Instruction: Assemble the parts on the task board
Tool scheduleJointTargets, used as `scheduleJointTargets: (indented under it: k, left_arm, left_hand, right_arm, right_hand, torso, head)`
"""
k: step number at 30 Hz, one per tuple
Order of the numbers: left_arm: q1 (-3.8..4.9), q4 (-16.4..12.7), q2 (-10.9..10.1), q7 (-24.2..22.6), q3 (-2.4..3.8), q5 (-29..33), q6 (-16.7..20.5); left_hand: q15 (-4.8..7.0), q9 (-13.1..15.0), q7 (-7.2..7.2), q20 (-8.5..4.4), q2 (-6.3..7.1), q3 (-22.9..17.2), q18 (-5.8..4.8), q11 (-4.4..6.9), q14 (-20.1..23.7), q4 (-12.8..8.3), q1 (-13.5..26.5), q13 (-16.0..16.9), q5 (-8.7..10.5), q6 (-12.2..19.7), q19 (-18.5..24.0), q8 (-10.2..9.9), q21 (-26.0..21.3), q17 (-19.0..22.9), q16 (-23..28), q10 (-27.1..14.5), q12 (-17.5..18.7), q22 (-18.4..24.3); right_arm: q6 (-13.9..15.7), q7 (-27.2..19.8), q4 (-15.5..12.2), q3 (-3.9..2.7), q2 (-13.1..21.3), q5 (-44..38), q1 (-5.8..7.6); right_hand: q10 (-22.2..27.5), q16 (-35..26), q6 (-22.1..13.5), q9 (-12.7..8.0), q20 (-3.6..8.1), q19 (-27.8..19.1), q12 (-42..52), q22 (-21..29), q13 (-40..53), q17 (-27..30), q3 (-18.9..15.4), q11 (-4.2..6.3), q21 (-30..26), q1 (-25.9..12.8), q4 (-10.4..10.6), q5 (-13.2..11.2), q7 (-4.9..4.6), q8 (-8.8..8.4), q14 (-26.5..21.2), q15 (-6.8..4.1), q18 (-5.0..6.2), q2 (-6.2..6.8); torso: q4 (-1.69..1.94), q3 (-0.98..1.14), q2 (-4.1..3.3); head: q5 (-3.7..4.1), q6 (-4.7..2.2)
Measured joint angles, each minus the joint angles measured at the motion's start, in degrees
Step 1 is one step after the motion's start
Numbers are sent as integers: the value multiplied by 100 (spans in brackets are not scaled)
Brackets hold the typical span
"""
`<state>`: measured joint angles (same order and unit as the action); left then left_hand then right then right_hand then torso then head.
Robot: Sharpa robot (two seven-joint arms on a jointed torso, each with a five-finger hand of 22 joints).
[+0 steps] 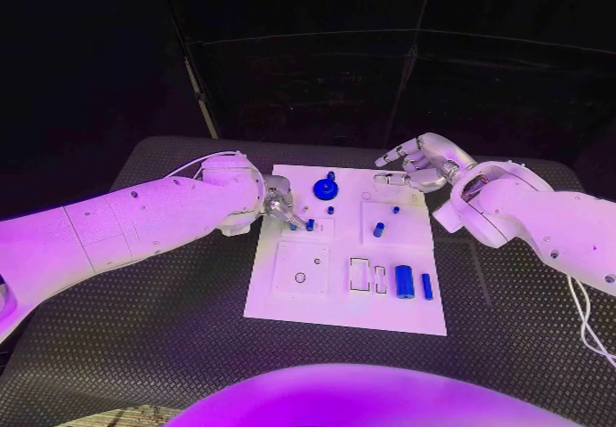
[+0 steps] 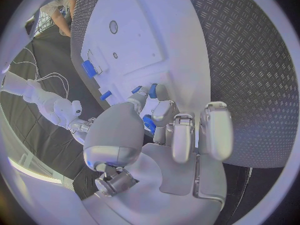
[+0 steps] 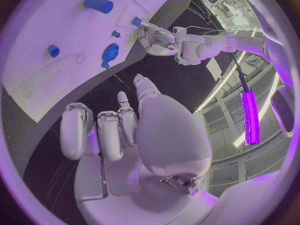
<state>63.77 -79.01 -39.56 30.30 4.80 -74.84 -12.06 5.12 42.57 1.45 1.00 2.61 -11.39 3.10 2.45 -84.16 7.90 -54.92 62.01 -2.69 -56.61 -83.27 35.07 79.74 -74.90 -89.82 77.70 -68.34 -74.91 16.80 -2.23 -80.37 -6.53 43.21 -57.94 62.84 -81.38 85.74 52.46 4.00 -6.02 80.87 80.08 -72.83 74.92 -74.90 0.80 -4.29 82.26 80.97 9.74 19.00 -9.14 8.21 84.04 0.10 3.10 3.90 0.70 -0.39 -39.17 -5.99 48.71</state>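
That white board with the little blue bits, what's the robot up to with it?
It is fitting small blue parts into the white task board. The left hand is at the board's left edge, its fingertips near a small blue part, well above the surface. The right hand hovers beyond the far right corner with nothing in it. A blue gear and a blue cylinder sit on the board.

The left robot hand [image 1: 276, 210] hides the board [image 1: 299, 298] edge beneath it. A small blue part [image 2: 149, 123] sits half-hidden behind its fingers [image 2: 164, 110]; whether it is gripped is unclear.
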Motion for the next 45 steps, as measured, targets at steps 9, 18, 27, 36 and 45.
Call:
scheduleJointTargets:
  k: [9, 18, 27, 36, 45]
  left_arm:
    - [-4, -19, -16, 6, 0, -2, 65]
    - [-12, -59, -84, 6, 37, 1, 86]
    - [-15, -255, -226, 3, 321, 71, 183]
    - [9, -399, -392, -52, 508, 357, 404]
    - [64, 121, -30, -1143, 114, 878, 1458]
  left_hand:
    - [0, -1, 0, 0, 0, 0, 0, 0, 0, 0, 0, 0, 0, 0, 0, 0, 0, 0, 0, 0, 0, 0]
    - [0, 6, -23, 0, 0, 56, 0, 0, 0, 9, 0, -38, 0, 23, 0, 0, -21, 0, 0, 0, 0, 0]
    - [0, -18, 61, 25, -84, 287, -1, -53, 0, 97, -84, -240, 0, 249, 67, -83, -238, 0, 0, -174, 162, 0]
    - [-209, -282, 328, 186, -239, 628, 374, -299, 19, 178, -460, -1766, 1, 783, 1101, -513, -1892, 0, 828, -1460, 1550, 1100]
    - [-652, -1077, 710, 558, -345, 58, 623, -723, 2368, -646, -2364, -3059, -40, 1044, 2849, -1233, -4630, 2456, 4773, -2773, 3268, 3091]
  right_arm:
    - [-10, -6, 15, 0, -16, 0, -1]
    - [-19, -9, 28, 0, -21, -1, -3]
    - [-33, -11, 47, 1, -29, -1, -5]
    - [-44, -11, 84, 1, -42, -1, -8]
    - [-45, -15, 116, 1, -88, -1, -9]
  right_hand:
    - [0, 0, 0, 0, 0, 0, 0, 0, 0, 0, 0, 0, 0, 0, 0, 0, 0, 0, 0, 0, 0, 0]
    - [0, 0, 0, 0, 0, 0, 0, -1, 0, -4, 0, 0, 0, 0, 0, 0, 0, 0, 0, 0, 0, 0]
    - [0, 0, 0, 0, 0, 0, 0, -1, 0, -4, 0, 0, 0, -23, 0, 0, 0, 0, 0, 0, 0, 23]
    - [0, 0, 0, 0, 0, 0, 0, 7, 0, -3, 0, 0, 0, -47, 0, 0, 0, 0, 0, 0, 0, -2]
    - [0, -26, 0, -5, 20, -20, -23, 38, 0, -2, 0, 0, -2, -47, 0, 0, 0, 0, 0, 0, 0, -1]
  torso:
    - [2, 2, 2]
    - [2, 2, 0]
    - [2, -2, -2]
    - [1, 0, 4]
    - [-4, 7, -1]
  head:
    - [0, -8]
    - [14, -9]
    - [32, -5]
    - [44, -20]
    - [65, -109]
